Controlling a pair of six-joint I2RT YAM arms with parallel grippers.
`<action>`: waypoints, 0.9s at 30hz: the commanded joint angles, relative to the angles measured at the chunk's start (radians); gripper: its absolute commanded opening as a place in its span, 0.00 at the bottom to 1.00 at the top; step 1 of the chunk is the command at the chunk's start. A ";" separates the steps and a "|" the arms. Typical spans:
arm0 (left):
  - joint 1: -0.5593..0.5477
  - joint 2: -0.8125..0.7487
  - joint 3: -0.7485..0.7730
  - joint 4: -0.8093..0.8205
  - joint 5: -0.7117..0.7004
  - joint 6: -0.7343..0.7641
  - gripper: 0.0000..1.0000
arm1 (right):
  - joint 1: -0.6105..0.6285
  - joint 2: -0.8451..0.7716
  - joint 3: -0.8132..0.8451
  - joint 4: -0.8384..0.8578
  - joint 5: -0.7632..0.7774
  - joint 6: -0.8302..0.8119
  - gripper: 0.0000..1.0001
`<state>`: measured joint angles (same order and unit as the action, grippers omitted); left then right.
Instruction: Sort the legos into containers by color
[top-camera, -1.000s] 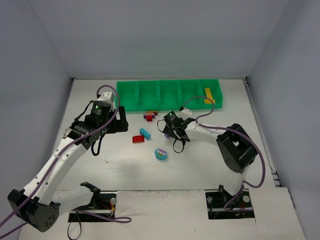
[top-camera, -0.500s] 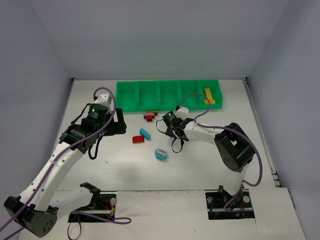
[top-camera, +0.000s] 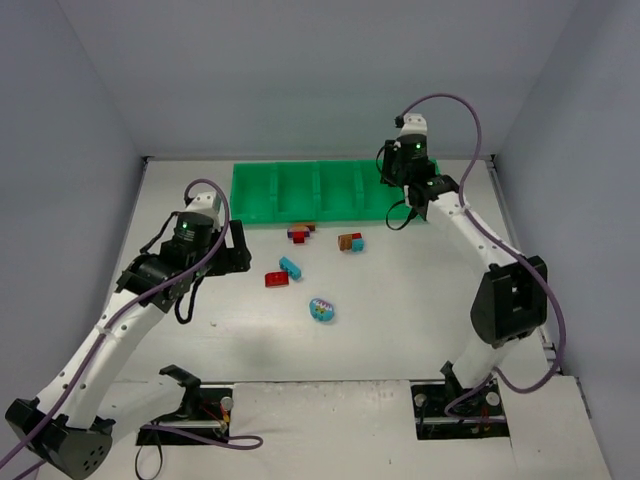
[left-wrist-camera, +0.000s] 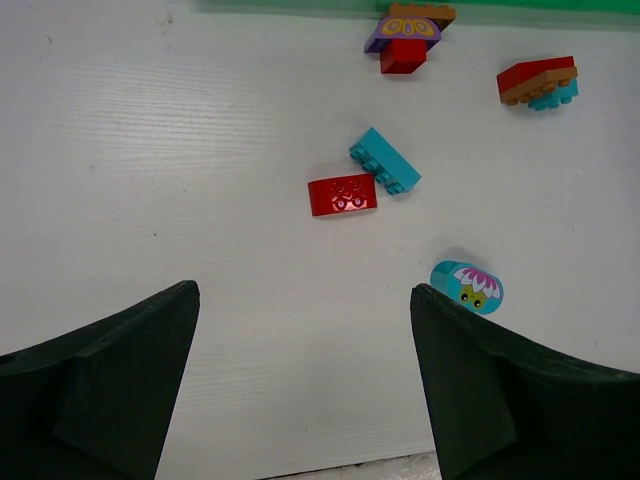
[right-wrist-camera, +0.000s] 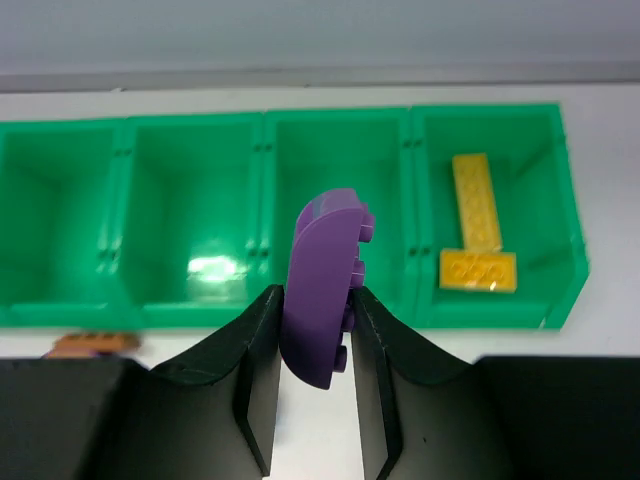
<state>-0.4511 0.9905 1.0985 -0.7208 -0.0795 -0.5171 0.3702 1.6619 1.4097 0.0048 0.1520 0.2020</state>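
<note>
My right gripper (right-wrist-camera: 317, 320) is shut on a purple rounded brick (right-wrist-camera: 325, 280), held on edge just in front of the green tray (right-wrist-camera: 265, 130). It hangs before the second compartment from the right. Two yellow bricks (right-wrist-camera: 476, 200) lie in the rightmost compartment. My left gripper (left-wrist-camera: 305, 300) hangs open and empty over the table. Ahead of it lie a red brick (left-wrist-camera: 343, 194), a cyan brick (left-wrist-camera: 385, 160) and a rounded cyan brick with a flower print (left-wrist-camera: 467, 286).
Two small stacks sit near the tray's front wall: purple, red and brown (left-wrist-camera: 404, 40), and red, brown and cyan (left-wrist-camera: 538, 82). In the top view the tray (top-camera: 275, 168) runs along the far edge, with grey walls on three sides.
My right arm has risen from the table's middle to the tray's right end, its jaws shut on the purple brick. The red-brown-cyan stack now shows. My left arm barely shifted.
</note>
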 joint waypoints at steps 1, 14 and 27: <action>0.002 -0.029 0.003 0.003 -0.020 -0.021 0.80 | -0.046 0.107 0.093 0.038 -0.104 -0.159 0.04; 0.003 -0.079 -0.025 -0.014 -0.020 -0.054 0.80 | -0.134 0.390 0.281 0.073 -0.204 -0.193 0.56; 0.003 -0.004 0.027 0.066 -0.025 0.000 0.80 | -0.071 0.043 -0.016 0.037 -0.445 -0.188 0.77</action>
<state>-0.4511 0.9668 1.0603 -0.7422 -0.0872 -0.5495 0.2535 1.9049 1.4628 0.0135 -0.1665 0.0216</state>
